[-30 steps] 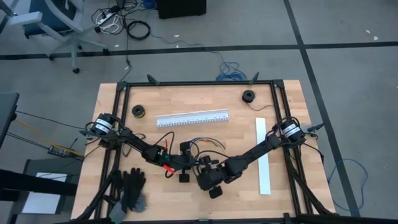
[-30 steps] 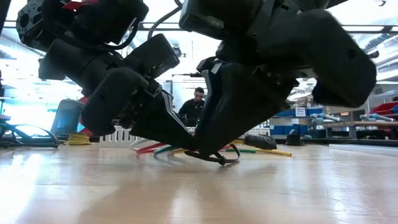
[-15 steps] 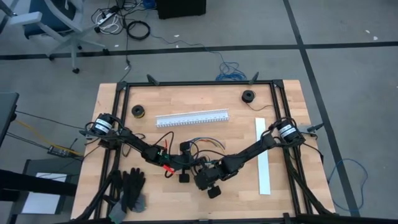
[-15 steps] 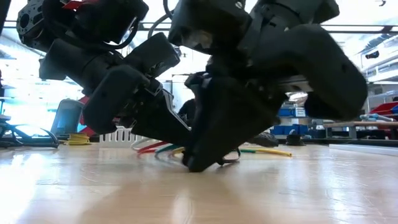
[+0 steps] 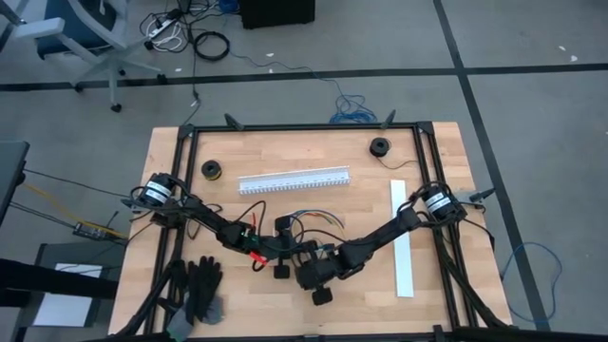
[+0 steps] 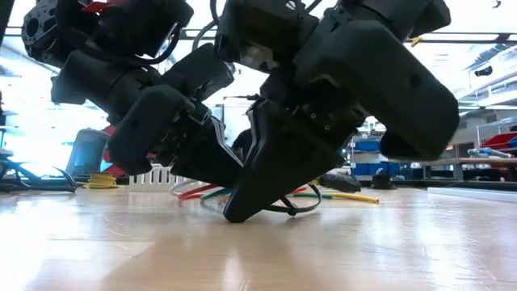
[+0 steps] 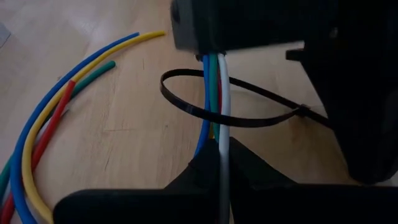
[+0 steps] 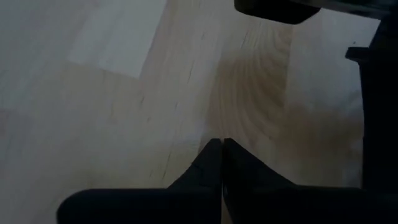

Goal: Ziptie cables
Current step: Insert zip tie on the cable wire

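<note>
Near the lower middle of the high view, the two dark arms meet over the wooden table (image 5: 190,161). The left gripper (image 5: 281,249) comes in from the left side of the frame and the right gripper (image 5: 306,269) from the right, the two close together.

In the left wrist view the left gripper (image 7: 222,163) is clenched on the cables (image 7: 214,112): blue, green, red and white strands run straight up the centre of the frame from between its closed fingers. A black zip tie (image 7: 236,118) loops loosely around that bundle, its tail running off toward the right edge, where a dark mass of the other arm fills the frame. The free ends of the cables, yellow, blue, red and green, curve across the left half of that picture and lie flat on the wood.

In the right wrist view the right gripper (image 8: 221,155) has its fingers pressed together with bare wood beyond them; whether it pinches the tie's tail cannot be told from here.

In the low view both grippers crowd the centre, the right gripper's tip (image 6: 239,212) down at the tabletop, with the tie's loop and coloured strands just behind it.

Toward the upper middle of the high view lies a white slotted channel (image 5: 293,180), a white strip (image 5: 402,237) at the right, and black gloves (image 5: 201,288) at the lower left.
</note>
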You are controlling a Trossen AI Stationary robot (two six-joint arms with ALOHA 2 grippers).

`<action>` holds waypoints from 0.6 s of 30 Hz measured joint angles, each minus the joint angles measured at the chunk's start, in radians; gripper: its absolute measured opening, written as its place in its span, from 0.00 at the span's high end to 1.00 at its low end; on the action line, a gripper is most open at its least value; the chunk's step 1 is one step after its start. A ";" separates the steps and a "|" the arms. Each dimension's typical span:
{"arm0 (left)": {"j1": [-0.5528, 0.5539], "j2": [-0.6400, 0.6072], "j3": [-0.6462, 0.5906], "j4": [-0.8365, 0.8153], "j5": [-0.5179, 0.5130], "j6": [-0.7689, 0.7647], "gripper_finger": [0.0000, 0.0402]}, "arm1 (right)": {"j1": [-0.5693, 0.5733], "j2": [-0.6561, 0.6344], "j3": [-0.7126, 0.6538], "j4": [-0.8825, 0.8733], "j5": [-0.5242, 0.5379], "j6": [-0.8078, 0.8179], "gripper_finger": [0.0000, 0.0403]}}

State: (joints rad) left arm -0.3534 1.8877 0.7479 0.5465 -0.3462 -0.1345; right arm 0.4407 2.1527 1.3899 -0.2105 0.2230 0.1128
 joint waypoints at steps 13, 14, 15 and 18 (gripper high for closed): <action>-0.006 0.000 0.000 0.136 0.002 0.026 1.00 | 0.036 -0.120 -0.005 0.014 0.118 0.026 1.00; -0.009 0.000 0.000 0.159 0.002 0.040 1.00 | 0.036 -0.121 -0.005 0.032 0.118 0.026 1.00; -0.014 0.000 0.000 0.181 0.004 0.053 1.00 | 0.036 -0.123 -0.005 0.042 0.118 0.026 1.00; -0.023 0.000 0.000 0.215 0.007 0.076 1.00 | 0.036 -0.124 -0.005 0.050 0.124 0.027 1.00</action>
State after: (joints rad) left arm -0.3759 1.8877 0.7483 0.7612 -0.3389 -0.0589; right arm 0.4772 2.0285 1.3849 -0.1601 0.3471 0.1394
